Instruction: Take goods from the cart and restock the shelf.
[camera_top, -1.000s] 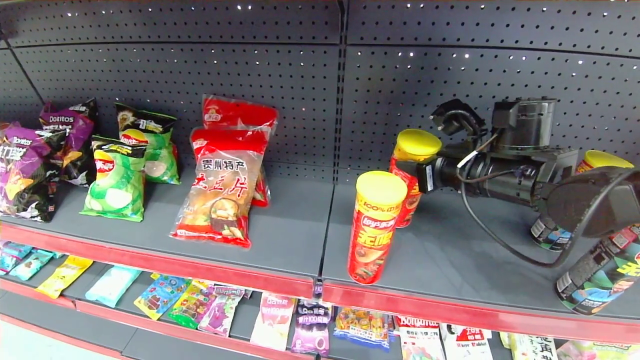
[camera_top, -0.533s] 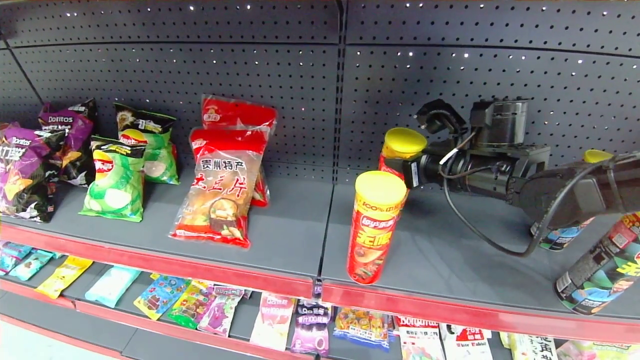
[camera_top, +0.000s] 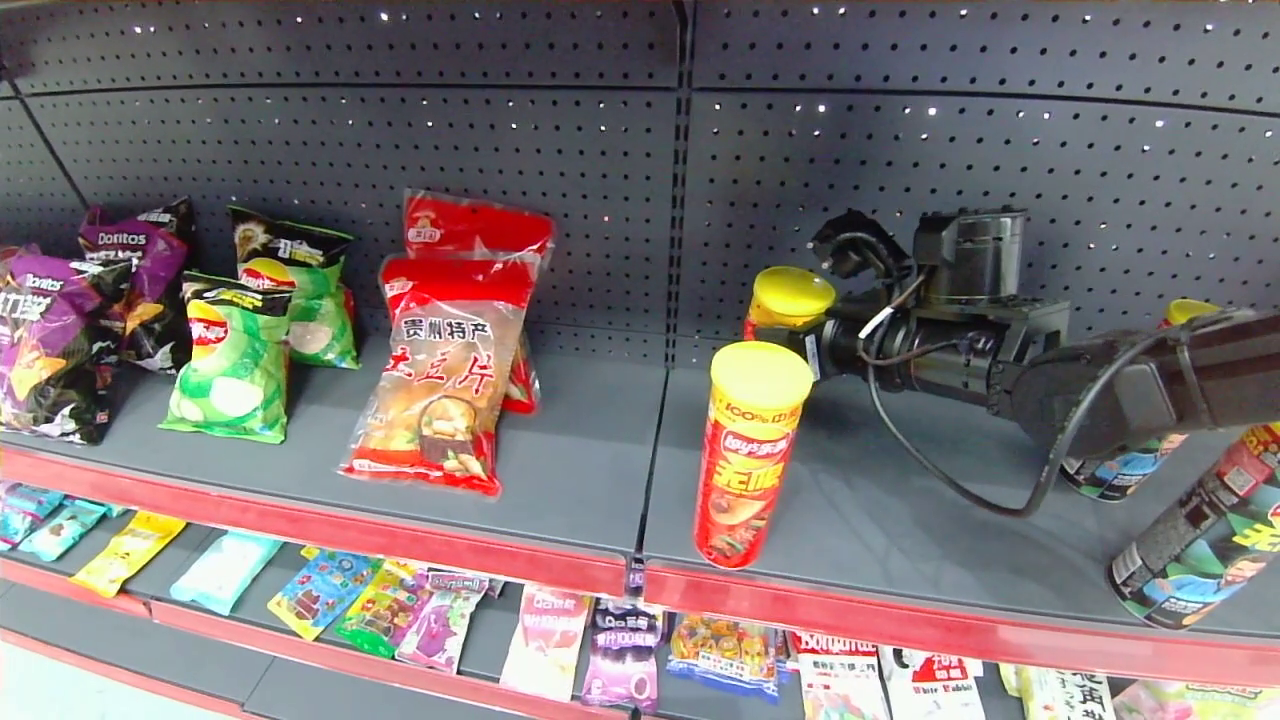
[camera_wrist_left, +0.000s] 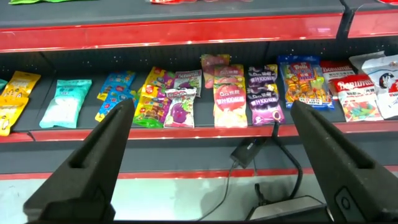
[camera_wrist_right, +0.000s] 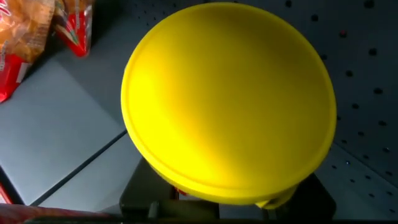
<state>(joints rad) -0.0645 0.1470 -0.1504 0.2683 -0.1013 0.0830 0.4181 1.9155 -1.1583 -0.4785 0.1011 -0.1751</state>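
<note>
A black power adapter (camera_wrist_left: 247, 150) shows just above the pale floor (camera_wrist_left: 180, 196).

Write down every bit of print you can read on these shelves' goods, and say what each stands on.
"100%", "Lay's": front red can; its yellow characters are blurred.
"Doritos": purple bags.
"贵州特产", "土豆片": clear bag with red top.
Green bags, lower-shelf packets: too small to read.
Rear red can: label hidden.

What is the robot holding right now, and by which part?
The right gripper holds a yellow-lidded red chip can, jaws on its side near the top. The left gripper holds nothing.
</note>
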